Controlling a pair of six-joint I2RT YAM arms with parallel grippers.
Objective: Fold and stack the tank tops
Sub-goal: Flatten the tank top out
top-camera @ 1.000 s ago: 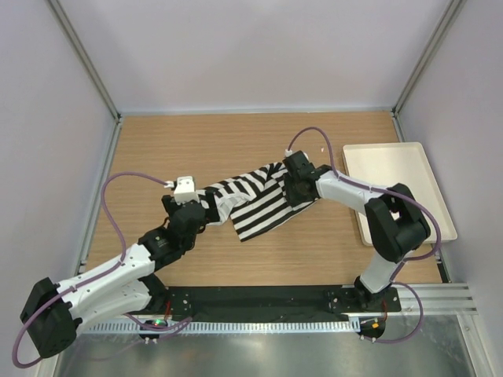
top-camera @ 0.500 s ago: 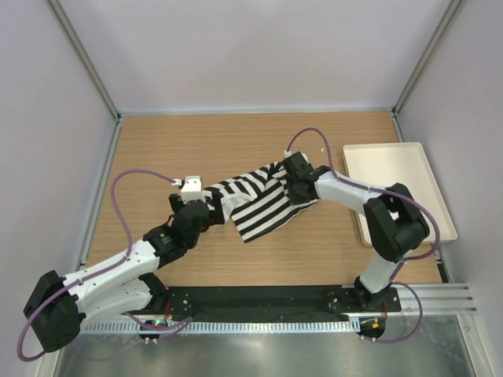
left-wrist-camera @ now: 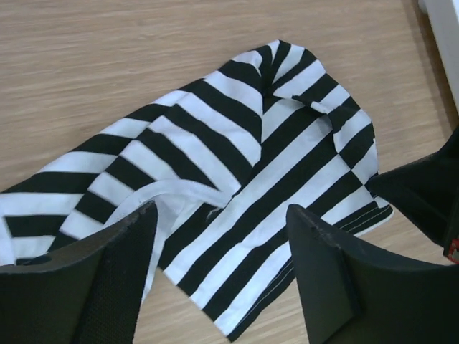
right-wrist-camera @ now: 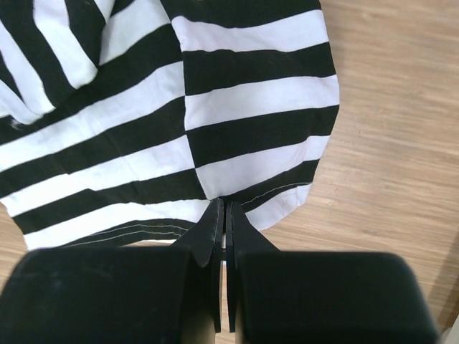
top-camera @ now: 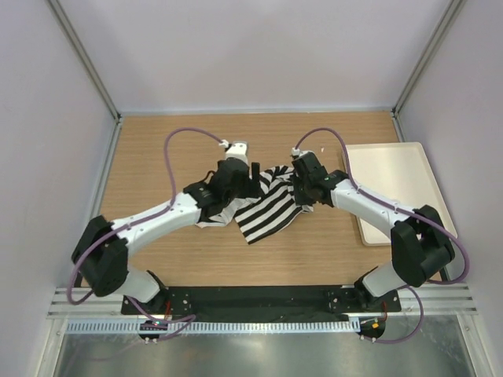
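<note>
One black-and-white striped tank top (top-camera: 271, 210) lies crumpled on the wooden table between my two arms. My left gripper (top-camera: 250, 187) hovers over its left part, jaws wide open and empty. In the left wrist view the top (left-wrist-camera: 237, 165) lies below and between the gripper's (left-wrist-camera: 222, 279) two fingers (left-wrist-camera: 118, 279). My right gripper (top-camera: 301, 196) is shut on the top's right hem. In the right wrist view the gripper (right-wrist-camera: 224, 206) pinches the hem edge of the top (right-wrist-camera: 215, 122).
A plain white tray (top-camera: 397, 169) stands at the right side of the table, just beyond my right arm; its corner shows in the left wrist view (left-wrist-camera: 443, 18). Bare wood surrounds the top. Grey walls enclose the table.
My left arm has swung from the top's lower left end up and to the right, over the cloth, and now stands open. The top is more bunched. The right gripper has closed on the hem.
</note>
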